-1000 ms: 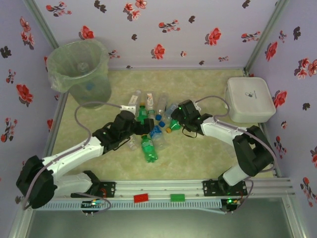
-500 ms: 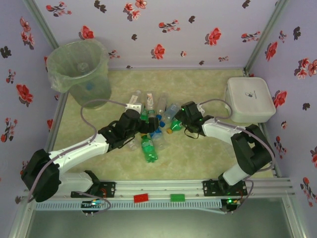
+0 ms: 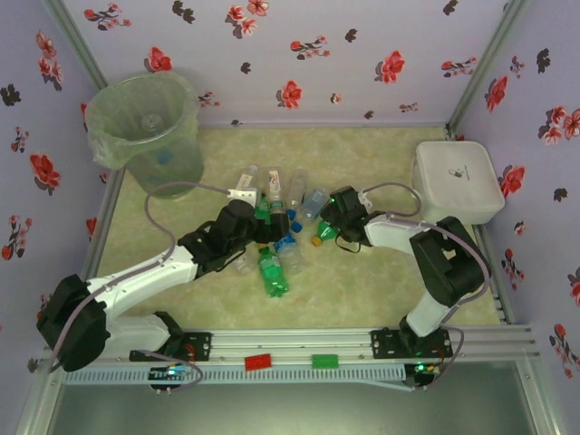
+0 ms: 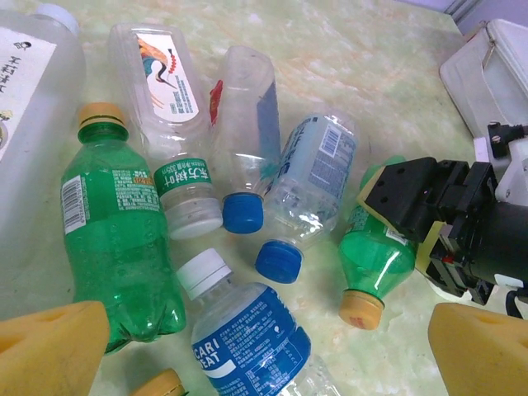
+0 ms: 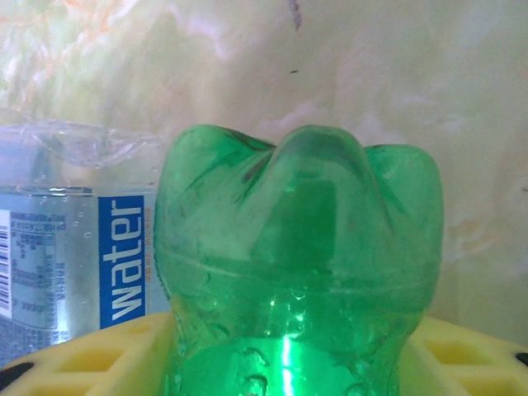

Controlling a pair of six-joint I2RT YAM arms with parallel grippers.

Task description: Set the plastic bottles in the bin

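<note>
- The right tool [image 3: 324, 232] is closed on a small green bottle [image 5: 297, 272]. Its yellow pads [image 5: 82, 359] press the two sides just below the lobed base, and the yellow cap sticks out beyond them.
- That bottle lies on its side in the middle of the table [image 3: 381, 281]. It seems to rest on the surface, though the contact is hard to see.
- A clear bottle labelled "water" [image 5: 74, 256] lies just beside it.
- The left tool [image 4: 268, 330] gapes fully open and grips nothing. It hovers over the heap with its pads on either side of a blue-labelled bottle [image 4: 243, 338] with a white cap.
- The plastic bottles [image 3: 272, 222] lie in a loose heap in the middle of the table, between the two tools.
- In the left wrist view a larger green bottle [image 4: 115, 231] lies alongside a clear crane-label bottle [image 4: 165, 107]. Next to that is a clear blue-capped bottle [image 4: 247, 124].
- Another green bottle [image 3: 272, 272] lies at the side of the heap toward the near edge.
- The bin [image 3: 168, 168], lined with a pale green bag, stands in the far left corner, well apart from the heap.
- A white lidded box [image 3: 456, 181] sits at the right edge.
</note>
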